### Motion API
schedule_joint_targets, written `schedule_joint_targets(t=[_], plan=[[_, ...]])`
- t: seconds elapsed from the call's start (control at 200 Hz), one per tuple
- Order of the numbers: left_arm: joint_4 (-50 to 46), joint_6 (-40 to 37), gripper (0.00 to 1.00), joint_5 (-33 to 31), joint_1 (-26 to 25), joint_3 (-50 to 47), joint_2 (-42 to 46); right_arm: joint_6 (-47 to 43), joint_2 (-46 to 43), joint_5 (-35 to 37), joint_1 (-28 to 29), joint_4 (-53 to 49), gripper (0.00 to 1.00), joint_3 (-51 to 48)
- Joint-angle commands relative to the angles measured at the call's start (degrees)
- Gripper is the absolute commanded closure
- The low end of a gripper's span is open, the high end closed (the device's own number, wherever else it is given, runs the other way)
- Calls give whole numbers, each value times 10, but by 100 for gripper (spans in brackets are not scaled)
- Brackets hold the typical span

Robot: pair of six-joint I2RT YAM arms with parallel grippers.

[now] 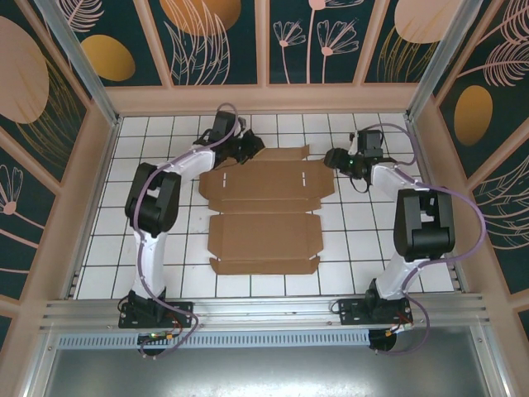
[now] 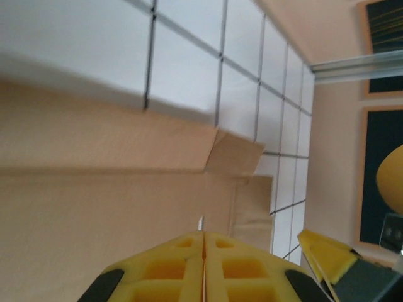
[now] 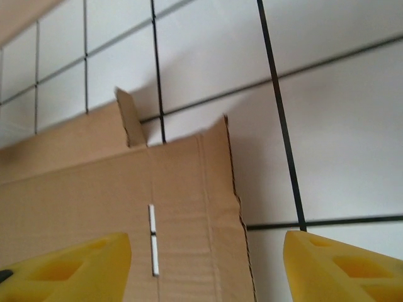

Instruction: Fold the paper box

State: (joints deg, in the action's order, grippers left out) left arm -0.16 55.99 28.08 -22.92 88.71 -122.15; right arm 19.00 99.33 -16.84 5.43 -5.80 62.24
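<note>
Left jaws pressed together over paper box (image 1: 264, 207) far edge; right jaws spread beside far-right corner.

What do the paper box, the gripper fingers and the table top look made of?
Paper box: brown corrugated cardboard, matte, unprinted; fine ribbing and a ragged cut edge in the right wrist view. Fingers: yellow, moulded with pockets, probably plastic or rubber. Table: white tiles or a tile-print sheet, smooth, dark grid lines.

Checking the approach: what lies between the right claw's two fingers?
In the right wrist view: the edge of the paper box, with a slit, then bare white tile.
</note>
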Motion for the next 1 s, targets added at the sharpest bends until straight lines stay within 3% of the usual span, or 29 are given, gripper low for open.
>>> schedule_joint_targets(t=[0.0, 0.315, 0.535, 0.786, 0.996], plan=[[-1, -4, 94, -1, 0, -82, 20, 2, 26, -35, -3, 20, 34, -3], [47, 43, 100, -10, 0, -175, 0, -14, 98, -109, -4, 15, 35, 21], [62, 64, 100, -14, 0, -195, -12, 10, 146, -236, -6, 39, 41, 23], [63, 64, 100, -18, 0, -206, -11, 49, 97, -267, -10, 89, 58, -3], [68, 64, 100, -17, 0, -215, -9, 45, 54, -235, 24, 73, 63, -6]])
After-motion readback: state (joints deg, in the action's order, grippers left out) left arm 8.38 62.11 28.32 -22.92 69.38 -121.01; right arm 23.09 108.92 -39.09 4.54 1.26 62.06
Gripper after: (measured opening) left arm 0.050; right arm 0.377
